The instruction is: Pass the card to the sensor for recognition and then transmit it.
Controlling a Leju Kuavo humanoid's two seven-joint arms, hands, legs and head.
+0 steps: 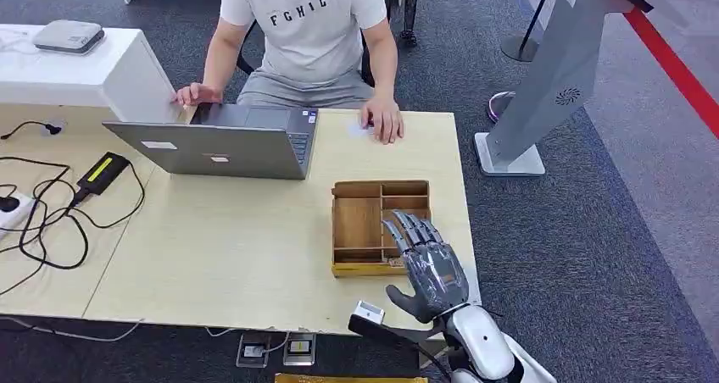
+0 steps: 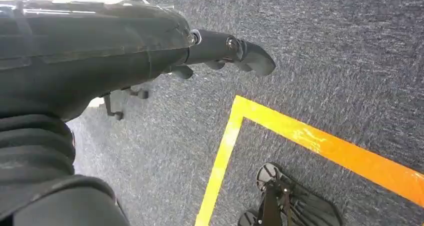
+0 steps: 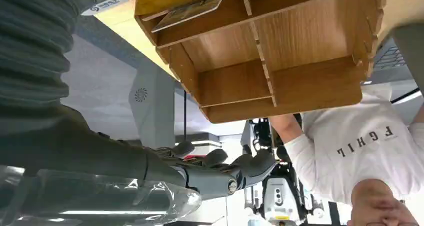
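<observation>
The right hand (image 1: 431, 264) hovers with fingers spread and empty over the wooden tray (image 1: 359, 228) on the bench (image 1: 229, 247), the card (image 3: 189, 10) lying in the compartment beneath it, so grasping, sensing and handing over all remain.

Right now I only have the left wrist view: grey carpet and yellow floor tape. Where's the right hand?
Observer: The right hand is over the near right corner of the brown wooden compartment tray, fingers spread, holding nothing.
Operator: Card?
Observer: A flat card lies in the tray's narrow near compartment, by the right wrist view.
Operator: Sensor?
Observer: A small white and black box is mounted on the right wrist, above the near edge of the light wooden table. It is the wrist camera, not the sensor.
</observation>
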